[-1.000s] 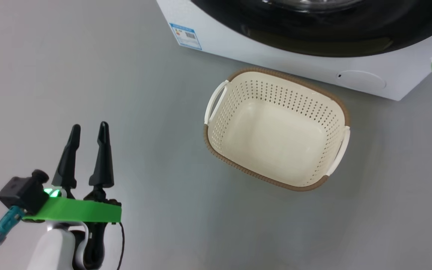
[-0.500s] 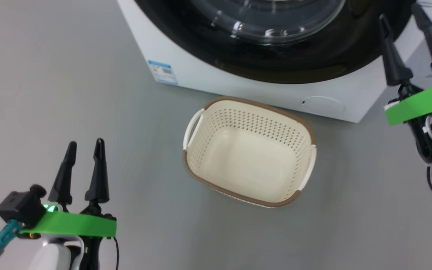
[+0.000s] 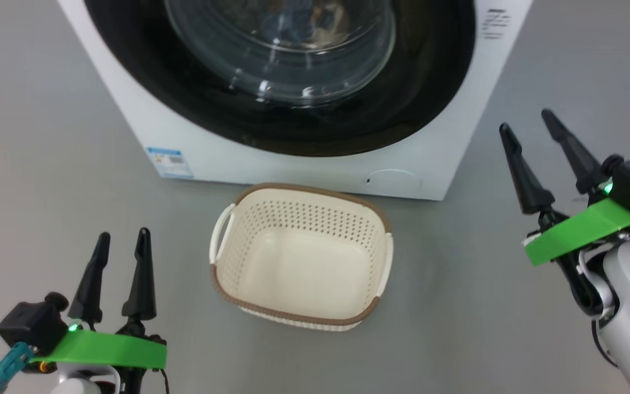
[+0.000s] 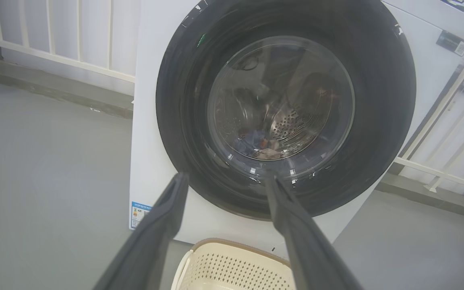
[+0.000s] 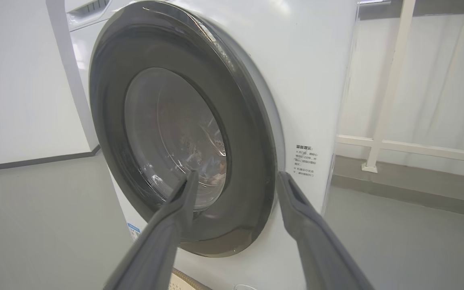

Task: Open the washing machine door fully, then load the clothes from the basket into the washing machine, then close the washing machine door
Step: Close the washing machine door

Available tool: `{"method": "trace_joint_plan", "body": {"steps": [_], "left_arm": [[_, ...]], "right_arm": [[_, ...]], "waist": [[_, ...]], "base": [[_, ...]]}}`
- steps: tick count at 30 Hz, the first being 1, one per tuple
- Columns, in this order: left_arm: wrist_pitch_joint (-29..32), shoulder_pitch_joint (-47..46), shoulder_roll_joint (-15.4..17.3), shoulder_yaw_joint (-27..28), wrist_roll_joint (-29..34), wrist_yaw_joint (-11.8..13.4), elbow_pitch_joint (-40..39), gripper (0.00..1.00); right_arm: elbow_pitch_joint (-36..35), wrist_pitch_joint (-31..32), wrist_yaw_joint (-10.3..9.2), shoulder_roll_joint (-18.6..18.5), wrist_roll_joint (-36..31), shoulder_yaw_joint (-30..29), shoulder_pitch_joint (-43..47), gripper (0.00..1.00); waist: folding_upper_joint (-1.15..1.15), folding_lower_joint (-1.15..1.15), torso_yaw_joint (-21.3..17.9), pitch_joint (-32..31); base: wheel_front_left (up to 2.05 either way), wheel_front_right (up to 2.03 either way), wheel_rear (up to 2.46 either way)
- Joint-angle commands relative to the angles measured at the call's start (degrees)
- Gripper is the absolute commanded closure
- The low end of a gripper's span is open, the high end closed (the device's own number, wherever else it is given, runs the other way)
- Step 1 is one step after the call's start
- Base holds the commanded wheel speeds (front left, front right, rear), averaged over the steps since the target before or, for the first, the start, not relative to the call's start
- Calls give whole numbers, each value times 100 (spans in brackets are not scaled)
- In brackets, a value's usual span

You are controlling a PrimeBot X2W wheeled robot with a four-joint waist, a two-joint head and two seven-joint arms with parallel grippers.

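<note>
Clothes (image 4: 258,144) lie behind closed washing machine door (image 4: 377,100).

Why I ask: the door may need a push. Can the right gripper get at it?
Probably yes: the right gripper, open and empty, points at the door with nothing between them; the basket sits lower down.

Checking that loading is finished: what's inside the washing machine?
Through the glass of the door, blue and pale clothes lie at the bottom of the steel drum. The door's black rim and reflections hide the rest.
</note>
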Motion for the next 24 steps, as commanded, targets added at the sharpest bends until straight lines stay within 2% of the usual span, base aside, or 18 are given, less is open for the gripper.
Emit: {"method": "trace_joint_plan", "body": {"steps": [1,11,24], "left_arm": [[-52,4,154,240,68,-12,-177,0],[-52,311,169,321,62,-12,-276,0],[-52,532,187,321,-93,-12,-544,0]], "right_arm": [[-191,-27,-15,-5,86,26,172,0],[-502,-27,-15,110,244,-91,877,0],[-690,-27,-15,367,65,-523,1571,0]], "waist": [[0,1,-410,-360],[0,1,-869,-684],[0,1,-1023,-789]], "base": [[0,0,0],[0,0,0],[0,0,0]]}}
